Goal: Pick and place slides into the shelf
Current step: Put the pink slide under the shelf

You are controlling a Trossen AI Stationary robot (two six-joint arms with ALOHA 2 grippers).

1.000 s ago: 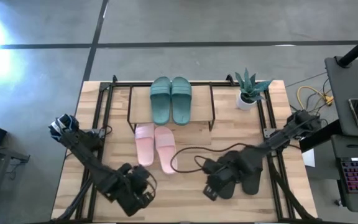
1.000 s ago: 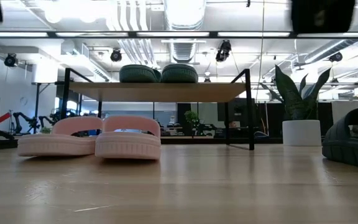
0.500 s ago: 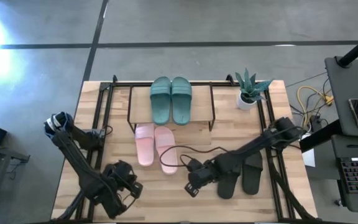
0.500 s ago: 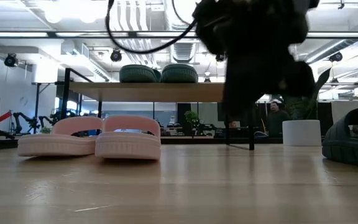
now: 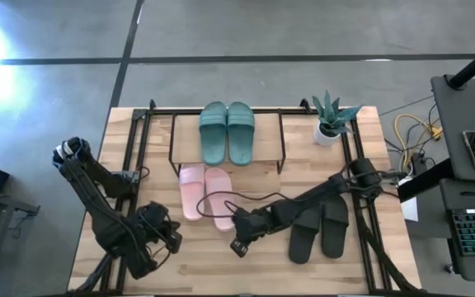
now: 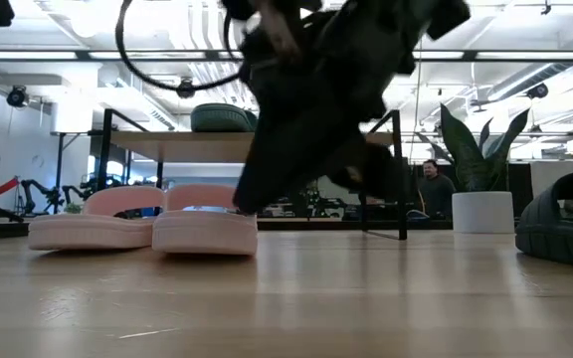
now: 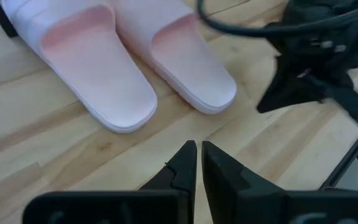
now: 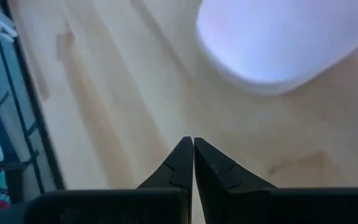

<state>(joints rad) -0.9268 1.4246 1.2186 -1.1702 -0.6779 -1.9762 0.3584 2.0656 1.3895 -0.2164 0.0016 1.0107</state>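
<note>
1. High view: The green slides [image 5: 227, 132] lie on the top board of the shelf [image 5: 269, 165] at the far middle of the table [image 5: 336, 272]. The pink slides [image 5: 205, 193] lie on the table just in front of the shelf. The black slides [image 5: 321, 229] lie on the table to the right of them. The right hand [image 5: 239, 246] is stretched toward the table's middle, just beside the near end of the pink pair. The left hand [image 5: 168, 239] is near the front left, close to the same pair. A potted plant [image 5: 331, 117] stands at the far right.

2. Low view: The right arm fills the middle of the frame, in front of the shelf [image 6: 257, 145]. The pink slides [image 6: 147, 221] rest flat on the table. One black slide [image 6: 563, 231] shows at the right edge.

3. Left wrist view: The left hand [image 7: 198, 154] has its fingers pressed together and holds nothing. It points at the pink slides [image 7: 135, 62], with the right arm beyond them.

4. Right wrist view: The right hand [image 8: 190, 150] is pressed together and empty, above bare table beside the rounded end of one pink slide [image 8: 284, 43].

5. Step in hand: judged as the approach to the pink pair. One pair is shelved; two remain.

6. Next move: a hand must spread its fingers, then descend over a pink slide's strap or edge before closing.
</note>
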